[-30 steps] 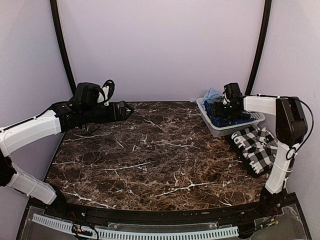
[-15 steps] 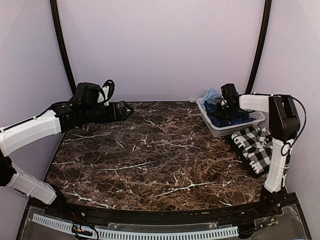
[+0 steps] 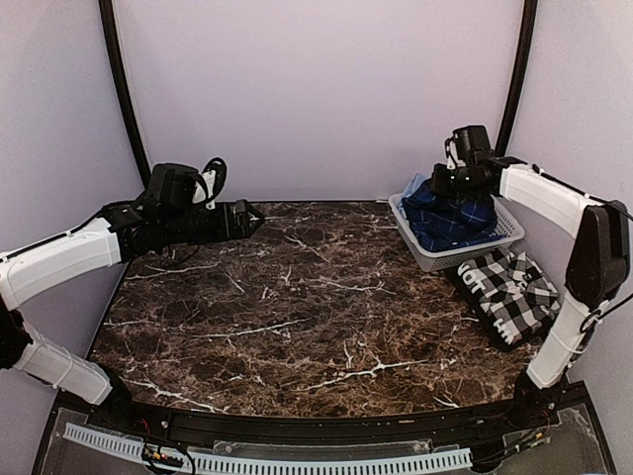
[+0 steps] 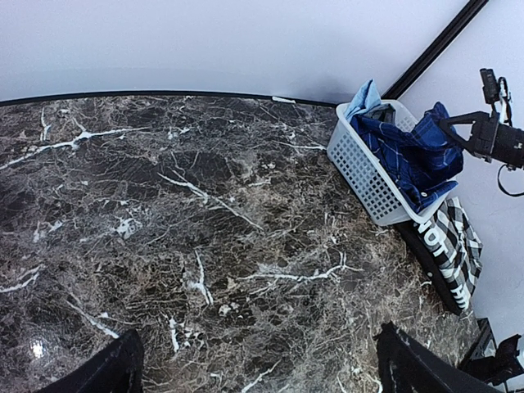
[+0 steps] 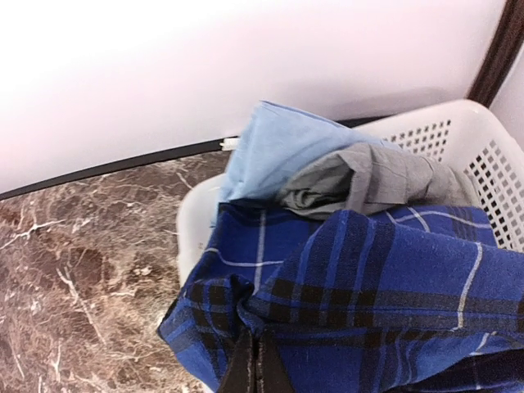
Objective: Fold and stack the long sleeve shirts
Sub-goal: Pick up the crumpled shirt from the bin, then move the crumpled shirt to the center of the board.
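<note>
Right gripper (image 3: 441, 184) is clenched on a fold of the blue plaid shirt (image 3: 453, 216) and holds it pulled up over the white basket (image 3: 433, 259), in the upper right of the top view. In the right wrist view its two fingers press together at the bottom edge of the frame, with the blue cloth pinched between them. The rest of this shirt lies in the basket. Behind it, in the same basket, are a light blue cloth (image 5: 270, 151) and a grey cloth (image 5: 372, 184), both crumpled. The black-and-white check shirt (image 3: 509, 287) lies on the desk (image 3: 297, 307), just beside the basket, at the right edge of the frame.

Left gripper (image 3: 255, 216) is released, with its fingers spread wide. It hangs over the upper left part of the desk, well apart from both shirts, and holds nothing.

The desk has a dark brown marble pattern with white veins. It is glossy, and a small bright reflection shows in the lower left of the left wrist view. A plain pale wall (image 3: 316, 89) with a light violet tone closes the room behind and at both sides. Two black poles (image 3: 123, 89) rise in curves from the far corners of the desk. A white slotted strip (image 3: 267, 461) runs along the bottom of the top view.
</note>
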`<state>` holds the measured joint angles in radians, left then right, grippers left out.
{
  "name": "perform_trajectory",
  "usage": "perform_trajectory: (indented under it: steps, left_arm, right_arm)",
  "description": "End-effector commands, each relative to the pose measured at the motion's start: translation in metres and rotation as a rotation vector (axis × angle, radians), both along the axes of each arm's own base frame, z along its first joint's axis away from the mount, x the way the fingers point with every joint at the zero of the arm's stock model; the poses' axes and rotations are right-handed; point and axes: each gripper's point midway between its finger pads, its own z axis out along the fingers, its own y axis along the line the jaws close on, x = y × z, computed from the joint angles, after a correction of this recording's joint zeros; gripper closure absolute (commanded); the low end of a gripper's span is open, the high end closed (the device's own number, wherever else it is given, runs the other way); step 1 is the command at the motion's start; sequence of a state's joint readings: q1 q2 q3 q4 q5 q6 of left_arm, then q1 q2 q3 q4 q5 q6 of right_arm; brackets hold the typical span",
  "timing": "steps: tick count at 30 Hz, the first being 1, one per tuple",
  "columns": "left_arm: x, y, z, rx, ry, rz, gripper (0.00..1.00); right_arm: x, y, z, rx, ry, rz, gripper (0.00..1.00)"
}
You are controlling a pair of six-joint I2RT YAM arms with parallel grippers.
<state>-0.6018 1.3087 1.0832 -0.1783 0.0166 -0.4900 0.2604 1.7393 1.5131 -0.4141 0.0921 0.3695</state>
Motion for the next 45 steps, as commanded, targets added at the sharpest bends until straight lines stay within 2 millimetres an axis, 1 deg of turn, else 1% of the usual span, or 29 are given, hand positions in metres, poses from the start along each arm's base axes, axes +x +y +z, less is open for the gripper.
perform_trajectory:
  steps: [1, 3, 4, 9, 13, 16, 19, 20, 21, 25, 26, 30, 31, 34, 37, 40, 41, 43, 45]
  left_arm:
    - [0.0, 0.003, 0.005, -0.009, -0.02, 0.006, 0.02]
    - [0.0, 0.002, 0.004, -0.009, -0.02, 0.003, 0.02]
    - [0.001, 0.002, 0.004, -0.01, -0.021, 0.001, 0.02]
    - [0.001, -0.003, 0.005, -0.026, -0.021, -0.02, 0.02]
    - [-0.002, -0.011, 0.005, -0.047, -0.022, -0.063, 0.02]
    - [-0.007, -0.021, 0.007, -0.081, -0.029, -0.12, 0.03]
    - [-0.014, -0.035, 0.01, -0.129, -0.034, -0.207, 0.04]
    - [-0.017, -0.038, 0.008, -0.134, -0.029, -0.224, 0.05]
    - [-0.019, -0.042, 0.011, -0.15, -0.04, -0.252, 0.05]
    - [-0.024, -0.053, 0.011, -0.166, -0.054, -0.304, 0.06]
    - [-0.025, -0.056, 0.008, -0.164, -0.047, -0.31, 0.07]
    - [-0.025, -0.065, 0.0, -0.175, -0.024, -0.338, 0.08]
    - [-0.026, -0.068, 0.001, -0.183, -0.028, -0.346, 0.09]
    - [-0.032, -0.08, -0.003, -0.193, -0.021, -0.39, 0.09]
    - [-0.037, -0.088, -0.005, -0.194, -0.02, -0.416, 0.09]
    - [-0.035, -0.088, -0.013, -0.187, 0.0, -0.391, 0.1]
    - [-0.035, -0.085, -0.018, -0.18, 0.009, -0.377, 0.1]
    - [-0.032, -0.08, -0.027, -0.162, 0.022, -0.339, 0.11]
    - [-0.027, -0.073, -0.038, -0.13, 0.032, -0.289, 0.12]
  right_arm:
    - [-0.013, 0.044, 0.073, 0.016, -0.16, 0.149, 1.0]
    - [-0.022, 0.062, 0.102, 0.009, -0.221, 0.198, 1.0]
    - [-0.029, 0.074, 0.115, 0.0, -0.253, 0.233, 1.0]
    - [-0.061, 0.118, 0.186, 0.009, -0.413, 0.358, 1.0]
    - [-0.089, 0.147, 0.239, 0.059, -0.532, 0.45, 1.0]
    - [-0.11, 0.166, 0.273, 0.124, -0.609, 0.513, 1.0]
    - [-0.133, 0.186, 0.301, 0.181, -0.676, 0.583, 1.0]
    - [-0.137, 0.191, 0.308, 0.198, -0.693, 0.6, 1.0]
    - [-0.143, 0.196, 0.317, 0.217, -0.712, 0.615, 1.0]
    - [-0.163, 0.214, 0.345, 0.285, -0.763, 0.681, 1.0]
    - [-0.169, 0.216, 0.355, 0.305, -0.782, 0.694, 1.0]
    - [-0.189, 0.228, 0.382, 0.361, -0.838, 0.736, 1.0]
    - [-0.194, 0.229, 0.389, 0.373, -0.856, 0.744, 1.0]
    - [-0.204, 0.233, 0.405, 0.404, -0.906, 0.749, 1.0]
    - [-0.206, 0.236, 0.408, 0.407, -0.926, 0.734, 1.0]
    - [-0.196, 0.236, 0.398, 0.371, -0.903, 0.692, 1.0]
    - [-0.189, 0.234, 0.39, 0.344, -0.886, 0.658, 1.0]
    - [-0.181, 0.231, 0.375, 0.301, -0.856, 0.622, 1.0]
    - [-0.179, 0.23, 0.362, 0.272, -0.832, 0.62, 1.0]
